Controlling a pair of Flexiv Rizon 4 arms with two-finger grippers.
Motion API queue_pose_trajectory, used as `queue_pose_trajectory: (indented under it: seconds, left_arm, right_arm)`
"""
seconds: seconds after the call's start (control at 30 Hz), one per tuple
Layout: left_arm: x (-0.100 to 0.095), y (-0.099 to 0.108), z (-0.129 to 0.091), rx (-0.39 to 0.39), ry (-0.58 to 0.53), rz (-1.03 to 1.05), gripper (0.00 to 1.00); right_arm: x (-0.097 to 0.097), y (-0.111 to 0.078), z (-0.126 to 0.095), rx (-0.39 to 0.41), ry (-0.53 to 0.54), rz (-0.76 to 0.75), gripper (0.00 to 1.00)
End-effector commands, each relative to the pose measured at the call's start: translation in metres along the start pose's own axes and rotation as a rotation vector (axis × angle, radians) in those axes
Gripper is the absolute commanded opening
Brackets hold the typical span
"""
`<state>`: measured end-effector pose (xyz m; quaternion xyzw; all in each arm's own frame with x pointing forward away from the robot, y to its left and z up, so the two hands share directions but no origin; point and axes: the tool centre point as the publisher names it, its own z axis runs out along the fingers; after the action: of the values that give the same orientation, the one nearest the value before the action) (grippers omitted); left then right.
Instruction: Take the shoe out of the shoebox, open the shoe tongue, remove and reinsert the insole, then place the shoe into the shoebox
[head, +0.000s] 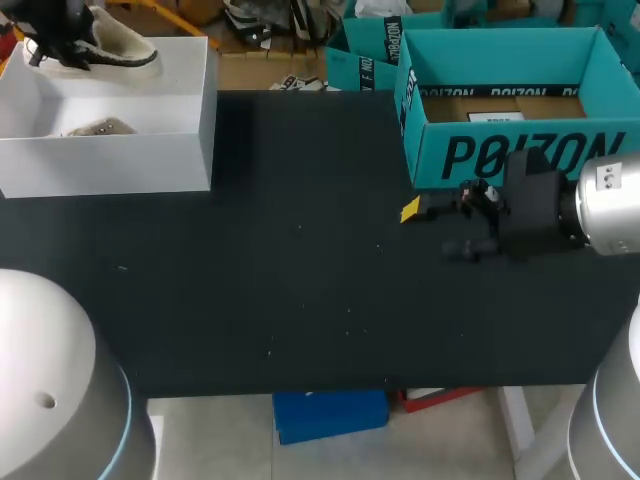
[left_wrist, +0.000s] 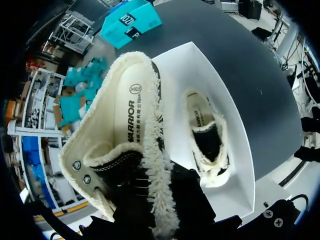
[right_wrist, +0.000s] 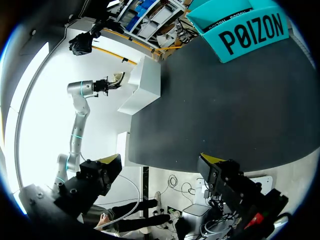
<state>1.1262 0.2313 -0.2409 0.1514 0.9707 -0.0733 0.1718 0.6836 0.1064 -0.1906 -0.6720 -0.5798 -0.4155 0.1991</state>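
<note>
- While the left gripper (head: 62, 42) hangs over the far left corner of the table (head: 300, 280), it grips the shoe (head: 115, 48) at the black upper; the yellow tips are hidden behind the shoe.
- Shoe (left_wrist: 127, 125): cream fleece lining, black upper, held above the white shoebox (head: 110, 165) and out of it, opening and insole turned toward the left wrist camera.
- Right wrist view agrees: shoe (right_wrist: 118, 78) is raised above the box (right_wrist: 145, 85).
- Second shoe (left_wrist: 207, 142) lies inside the white shoebox (left_wrist: 185, 65), opening up.
- Right gripper (head: 432, 230) hovers over the table at the right, just in front of the teal box (head: 500, 155). Fingers spread wide, nothing between them (right_wrist: 161, 160).
- Teal box stands at the far right, well apart from the white shoebox.
</note>
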Motion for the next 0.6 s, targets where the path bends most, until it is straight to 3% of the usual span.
queue_pose_trajectory:
  seconds: [0.03,0.2,0.6]
  left_arm:
    - [-0.012,0.014,-0.005,-0.028,0.055,-0.07,0.0]
    - [-0.015,0.023,0.005,-0.075,0.086,-0.151,0.0]
    - [-0.013,0.012,0.046,-0.134,0.077,-0.237,0.0]
  right_arm:
    - [0.0,0.0,0.001,-0.001,-0.001,0.0,1.0]
    - [0.0,0.0,0.001,-0.001,-0.001,0.0,1.0]
    - [0.0,0.0,0.001,-0.001,-0.001,0.0,1.0]
